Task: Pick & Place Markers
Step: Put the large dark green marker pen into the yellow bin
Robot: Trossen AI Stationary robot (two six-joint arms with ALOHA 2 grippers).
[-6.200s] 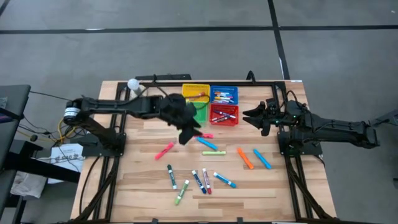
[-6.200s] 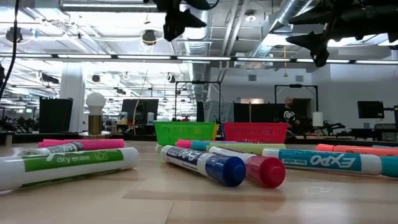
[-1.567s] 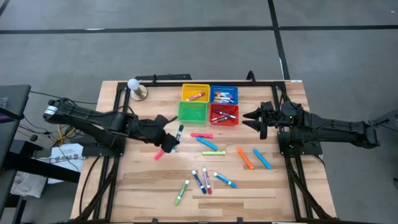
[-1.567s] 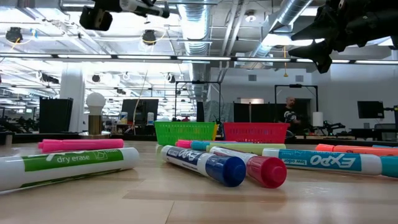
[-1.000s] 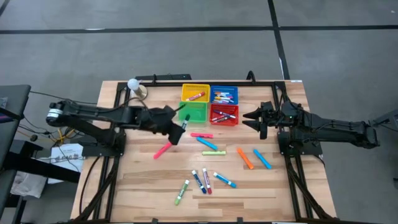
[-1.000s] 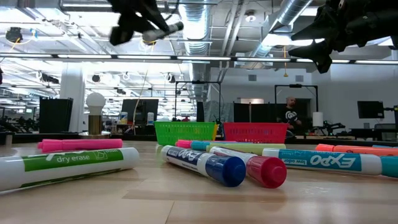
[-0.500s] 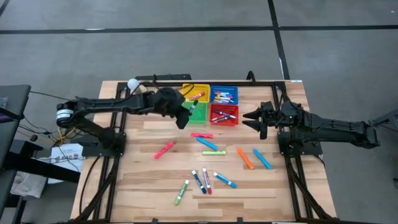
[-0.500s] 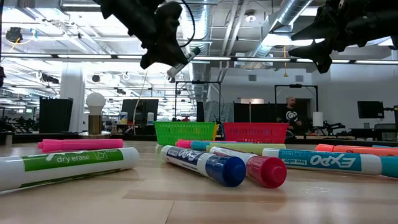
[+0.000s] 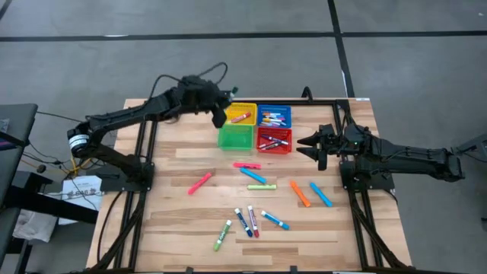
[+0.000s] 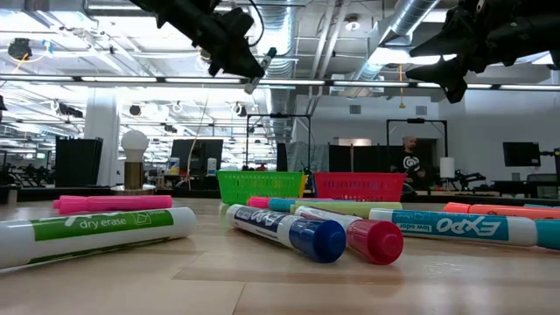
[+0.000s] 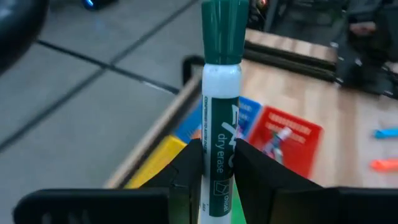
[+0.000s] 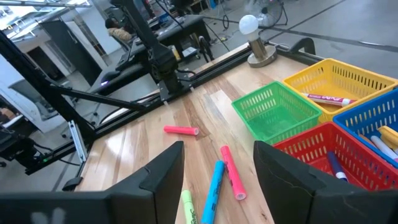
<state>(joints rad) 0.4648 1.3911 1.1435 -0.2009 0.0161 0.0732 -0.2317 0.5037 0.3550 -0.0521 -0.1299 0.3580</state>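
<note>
My left gripper (image 9: 221,112) is up over the table's far part, beside the yellow basket (image 9: 240,114), shut on a white marker with a green cap (image 11: 219,112). In the low view the marker (image 10: 261,66) sticks out slanting up from the gripper (image 10: 243,54). Several markers lie flat on the table, among them a pink one (image 9: 200,183), a light blue one (image 9: 255,176) and an orange one (image 9: 300,193). My right gripper (image 9: 310,142) waits open at the right, beside the red basket (image 9: 275,141), with nothing between its fingers (image 12: 163,171). My left gripper pinches the marker's white barrel (image 11: 216,163), on the half away from the cap, between its two fingers (image 11: 188,169). The marker runs on past the fingertips with its green cap (image 11: 224,28) foremost. It is lifted clear, high above the table.
Four mesh baskets stand close together at the far middle: yellow, blue (image 9: 274,116), green (image 9: 236,137) and red, three of them with markers inside. A lamp bulb on a round base (image 12: 254,37) stands at the far left. The table's near left part is bare wood (image 9: 167,221).
My left gripper has swung from above the table's left middle toward the far edge, up over the baskets, rolling its wrist as it went. The green-capped marker has been picked up and lifted clear of the table. The right arm has kept still.
</note>
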